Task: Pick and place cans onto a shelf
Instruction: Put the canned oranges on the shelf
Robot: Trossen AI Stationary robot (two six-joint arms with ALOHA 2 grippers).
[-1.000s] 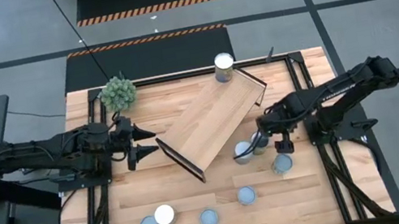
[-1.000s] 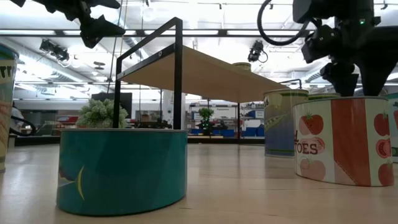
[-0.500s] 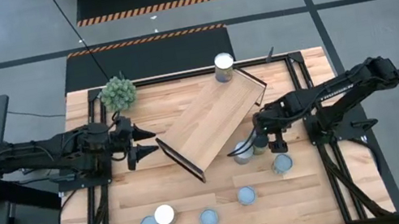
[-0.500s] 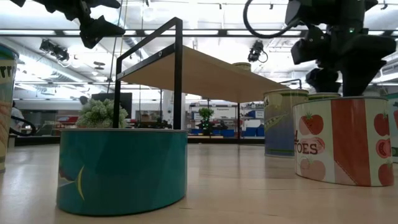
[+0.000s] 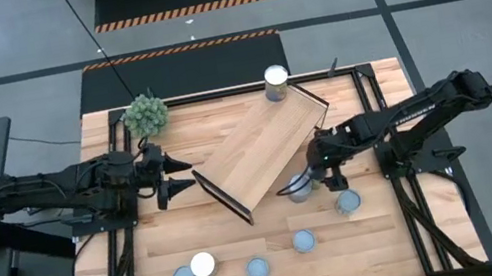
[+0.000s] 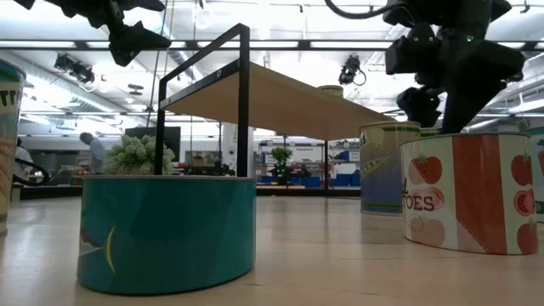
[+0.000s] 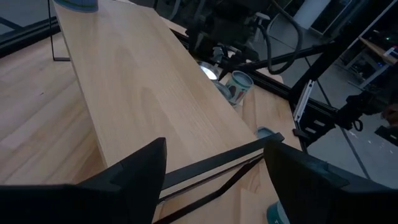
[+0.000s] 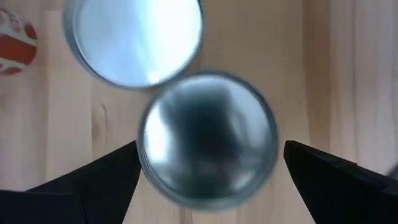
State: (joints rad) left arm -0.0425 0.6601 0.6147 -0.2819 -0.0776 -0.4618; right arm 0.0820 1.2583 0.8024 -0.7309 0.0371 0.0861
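A red and white can [image 6: 470, 194] is standing at the right of the low view. It is showing pictures of red tomatoes, and the red letters "OES" are showing on its white side, at the lower left of its label. The first part of that word is hiding around the curve of the can. No other words or numbers are showing clearly enough to read in any view.
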